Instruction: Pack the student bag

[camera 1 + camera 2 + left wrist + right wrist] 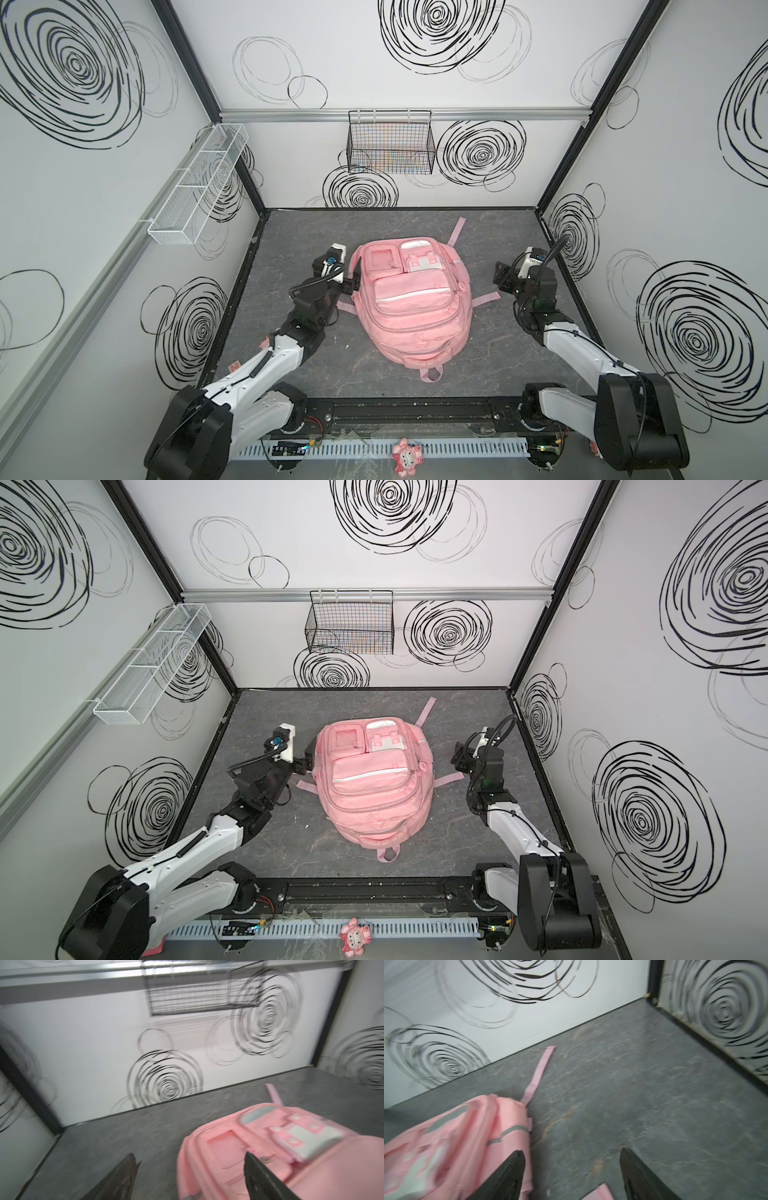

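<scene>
While both grippers stand spread w/ nothing pinched | L gripper (pixel 189 1153): jaws wide, at left edge of student bag (pixel 409 316) in both top views; contact unclear | R gripper (pixel 571 1150): jaws wide over table (pixel 654 1084); near bag's right side, apart | bag: flat, pockets up, mid table

No writing, number or brand can be read in any view (the black spirals (pixel 482 153) on the walls (pixel 332 62) are scribbles, not letters, and any marking on the pink bag (pixel 411 307) is too small or too blurred to make out).
</scene>
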